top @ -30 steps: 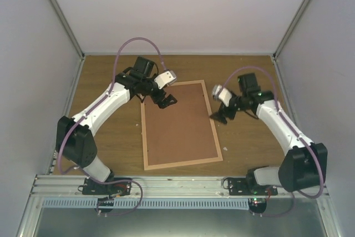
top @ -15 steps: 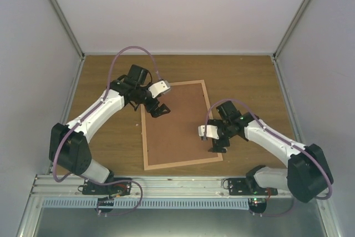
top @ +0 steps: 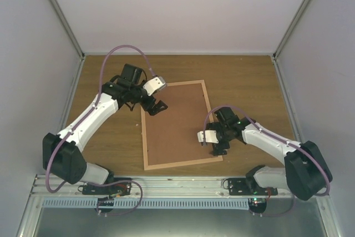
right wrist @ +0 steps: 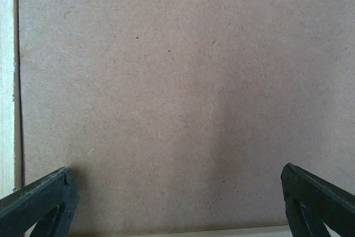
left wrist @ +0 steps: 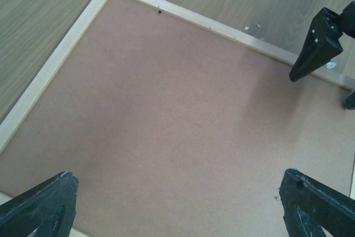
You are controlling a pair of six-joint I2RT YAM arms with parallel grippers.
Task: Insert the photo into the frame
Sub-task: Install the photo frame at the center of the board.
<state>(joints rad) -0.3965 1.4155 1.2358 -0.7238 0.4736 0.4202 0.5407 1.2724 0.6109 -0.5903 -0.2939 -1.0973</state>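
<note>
The frame (top: 145, 137) of thin pale wood rails lies flat on the table, and a plain brown backing board (top: 177, 123) fills it. The photo is not in view. My left gripper (top: 157, 106) hovers open over the frame's far left corner, empty. The left wrist view shows the rail (left wrist: 50, 70) and board (left wrist: 166, 109) below the left gripper (left wrist: 177, 195). My right gripper (top: 218, 149) stands open over the near right corner, empty. The right wrist view shows the right gripper (right wrist: 177, 195) over the board (right wrist: 166, 81), with the rail (right wrist: 6, 81) along the edge.
Wooden tabletop (top: 244, 81) surrounds the frame, with white walls on three sides. Small white scraps (left wrist: 252, 26) lie on the table beside the frame's rail. The right arm's fingers (left wrist: 319, 43) show in the left wrist view. The arm bases sit on a metal rail (top: 177, 184) at the near edge.
The right arm swung from beside the frame's right rail down to its near right corner, over the board. The left gripper drifted slightly left at the far corner. Both stayed open.
</note>
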